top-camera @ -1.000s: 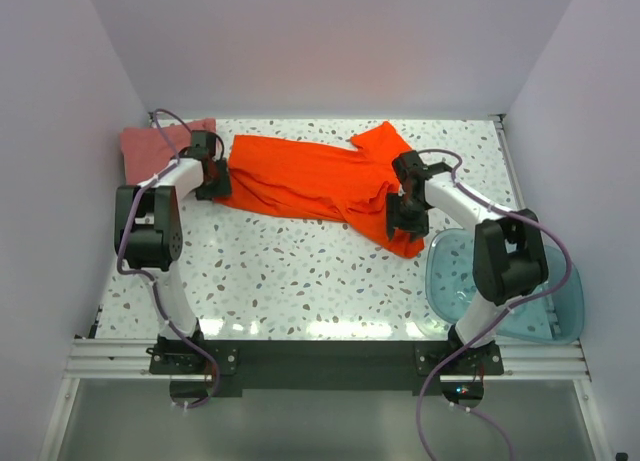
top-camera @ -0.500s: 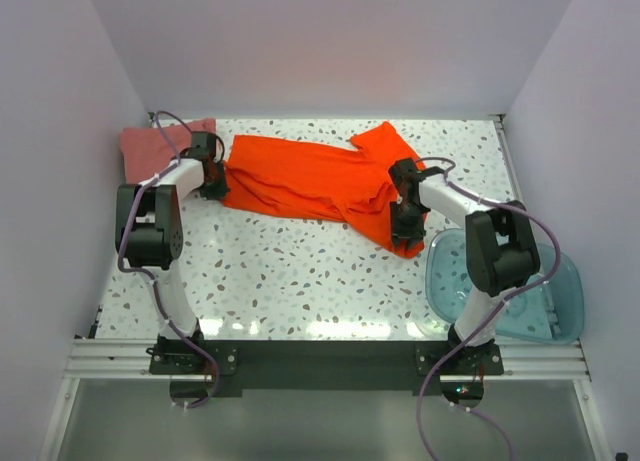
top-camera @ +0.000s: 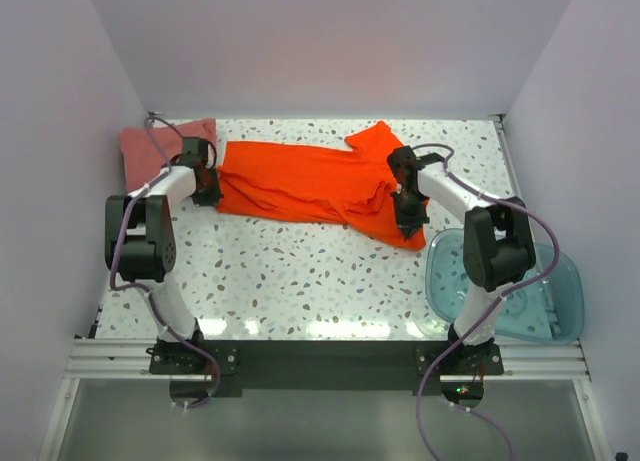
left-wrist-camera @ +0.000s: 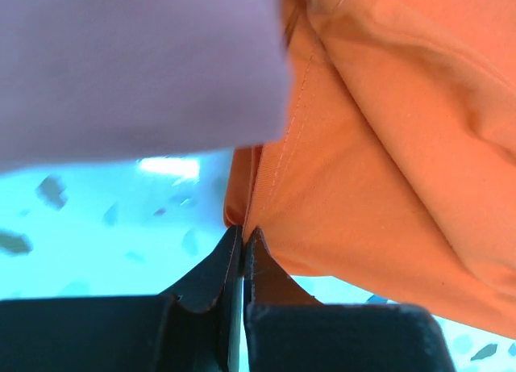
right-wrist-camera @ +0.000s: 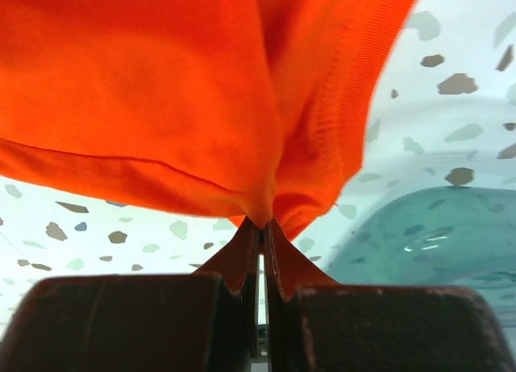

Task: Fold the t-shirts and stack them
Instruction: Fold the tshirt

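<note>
The bright orange-red t-shirt (top-camera: 310, 179) lies spread across the back of the speckled table (top-camera: 300, 271). My left gripper (top-camera: 208, 184) is shut on its left hem, and the cloth (left-wrist-camera: 387, 146) is pinched between the black fingertips (left-wrist-camera: 211, 269). My right gripper (top-camera: 409, 211) is shut on the shirt's right side near the collar, with the orange cloth (right-wrist-camera: 161, 89) bunched up from its tips. The duller pink-red t-shirt (top-camera: 155, 146) lies folded at the back left corner, behind the left arm.
A translucent blue plastic tub (top-camera: 520, 291) stands at the front right, next to the right arm, and shows in the right wrist view as the tub (right-wrist-camera: 427, 243). White walls close in the table on the left, back and right.
Both grippers have shut on the orange-red shirt's edges. The left moved slightly to the front and left, the right moved back towards the shirt's right end, and the cloth shifted a little with them.
</note>
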Controlling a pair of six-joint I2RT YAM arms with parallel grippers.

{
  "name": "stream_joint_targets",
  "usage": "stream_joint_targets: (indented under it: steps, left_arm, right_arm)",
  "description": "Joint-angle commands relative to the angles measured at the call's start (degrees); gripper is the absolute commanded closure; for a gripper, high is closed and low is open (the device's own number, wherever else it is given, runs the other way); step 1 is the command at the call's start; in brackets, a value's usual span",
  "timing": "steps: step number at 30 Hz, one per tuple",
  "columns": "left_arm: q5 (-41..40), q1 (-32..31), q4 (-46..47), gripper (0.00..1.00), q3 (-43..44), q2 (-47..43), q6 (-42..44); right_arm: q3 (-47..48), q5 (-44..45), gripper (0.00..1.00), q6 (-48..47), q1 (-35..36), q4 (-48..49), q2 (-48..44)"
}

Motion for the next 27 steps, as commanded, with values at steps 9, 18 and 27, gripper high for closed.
stream_joint_targets:
  steps: [9, 18, 27]
  left_arm:
    - [-8.1, 3.7, -2.6, 1.00, -10.0, -13.7, 1.5]
    - [-11.8, 5.3, -6.4, 1.00, -14.9, -19.3, -0.3]
    - [-11.4, 5.3, -11.1, 0.53, -18.0, -25.1, -1.9]
  right_arm:
    - [2.3, 8.2, 1.00, -7.0, 0.0, -10.3, -2.3]
    - [-1.9, 6.9, 1.00, -8.0, 0.0, -11.5, -5.2]
    - [-3.7, 2.0, 0.79, -7.9, 0.1, -12.4, -8.2]
